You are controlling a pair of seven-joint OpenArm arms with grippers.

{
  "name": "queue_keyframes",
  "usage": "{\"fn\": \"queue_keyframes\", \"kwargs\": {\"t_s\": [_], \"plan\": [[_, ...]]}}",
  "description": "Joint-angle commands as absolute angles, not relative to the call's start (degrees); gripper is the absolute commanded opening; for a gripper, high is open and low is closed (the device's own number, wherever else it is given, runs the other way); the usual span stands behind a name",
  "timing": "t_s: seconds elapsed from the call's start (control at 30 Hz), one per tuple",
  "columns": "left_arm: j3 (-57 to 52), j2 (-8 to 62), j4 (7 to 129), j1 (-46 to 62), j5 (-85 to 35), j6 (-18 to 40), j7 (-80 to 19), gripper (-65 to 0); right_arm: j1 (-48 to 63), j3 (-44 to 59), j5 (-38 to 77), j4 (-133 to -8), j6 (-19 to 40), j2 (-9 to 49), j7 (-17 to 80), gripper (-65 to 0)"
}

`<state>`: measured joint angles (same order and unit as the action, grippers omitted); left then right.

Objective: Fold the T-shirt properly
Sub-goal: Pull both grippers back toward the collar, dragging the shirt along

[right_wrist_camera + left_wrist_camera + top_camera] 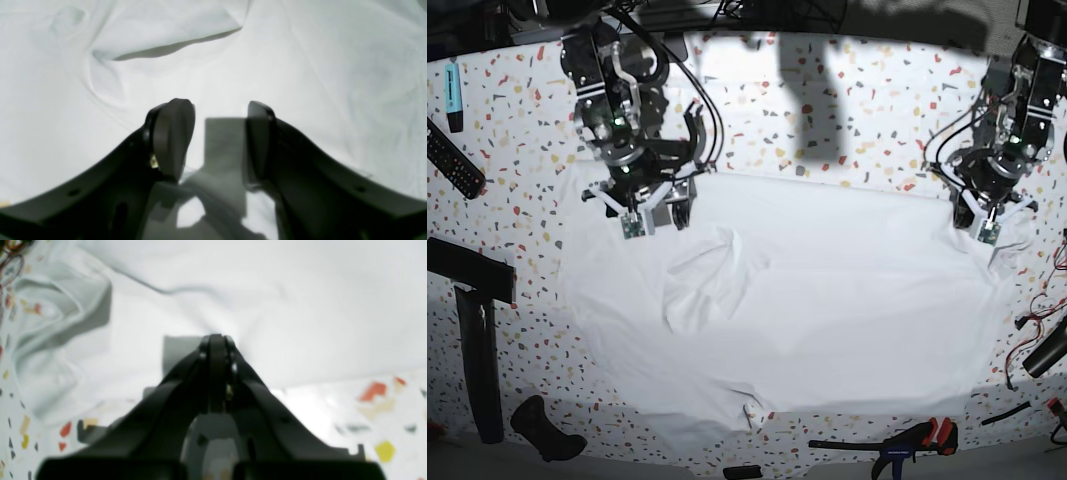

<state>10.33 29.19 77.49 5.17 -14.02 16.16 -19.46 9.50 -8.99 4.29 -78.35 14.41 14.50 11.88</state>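
Table [847, 110]: white top speckled with red, yellow and grey flecks, filling nearly the whole overhead view.
Light: bright from above, with dark shadows falling across the far edge.
Left margin: a black remote control [454, 158] beside a pale blue marker [453, 95].
Near edge: a black clamp with red grips [907, 440] and loose cables [1032, 320] at right.

Bright overhead light washes out the white T-shirt [827, 290] and glares on the speckled bench [847, 110], dark shadows fall along its far edge, and both wrist views are soft, with each black pincer blurred up close.
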Motion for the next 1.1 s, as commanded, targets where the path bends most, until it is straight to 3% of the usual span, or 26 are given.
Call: {"fn": "queue_keyframes", "kwargs": {"t_s": [0.0, 0.5, 0.83, 1.07], "plan": [[10.0, 29.3, 77.8, 6.4, -14.0, 17.8, -22.8, -65.0, 12.2, -9.1, 3.6, -77.6, 15.0, 15.5, 21.8, -34.8], [4.5, 29.2, 78.7, -8.5, -14.0, 19.7, -16.6, -65.0, 12.8, -9.1, 3.7, -82.1, 15.0, 16.7, 21.7, -34.9], [4.5, 27.3, 55.5, -11.9, -14.0, 23.3, -11.9, -65.0, 12.9, -9.1, 3.7, -82.1, 15.0, 16.7, 22.0, -34.9], [4.5, 27.2, 53.5, -6.7, -14.0, 27.4, -15.5, -65.0, 12.9, -9.1, 3.7, -82.2, 15.0, 16.7, 22.7, -34.9]]}}
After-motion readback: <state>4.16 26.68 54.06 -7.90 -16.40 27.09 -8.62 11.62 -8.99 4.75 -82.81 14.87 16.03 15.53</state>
